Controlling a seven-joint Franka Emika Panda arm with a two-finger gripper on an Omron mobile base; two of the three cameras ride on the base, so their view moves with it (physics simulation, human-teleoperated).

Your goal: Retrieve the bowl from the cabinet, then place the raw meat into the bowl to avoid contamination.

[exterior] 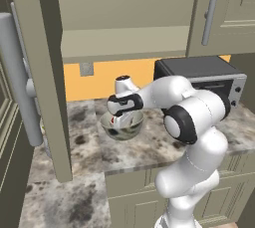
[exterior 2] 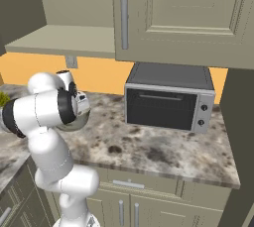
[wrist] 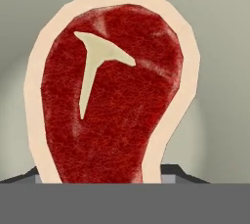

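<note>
Right now the raw meat point(wrist: 107, 96) stands lengthwise in the hand view, its narrower end by the finger tips and its wider end away from them, with the bowl point(exterior: 122, 125) pale behind it. That bowl sits on the counter point(exterior: 149, 147) under the open cabinet point(exterior: 114, 33). From the base, the arm bends forward, gripper point(exterior: 117, 121) lowered into the bowl. Whether its jaws pinch the steak, I cannot tell.

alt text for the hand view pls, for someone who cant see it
A red raw steak with a pale fat rim and a T-shaped bone takes up most of the picture, seen close up from the robot's hand. Behind it is the smooth pale inside of a bowl. Whether the steak is gripped or already lying in the bowl cannot be told.
</note>
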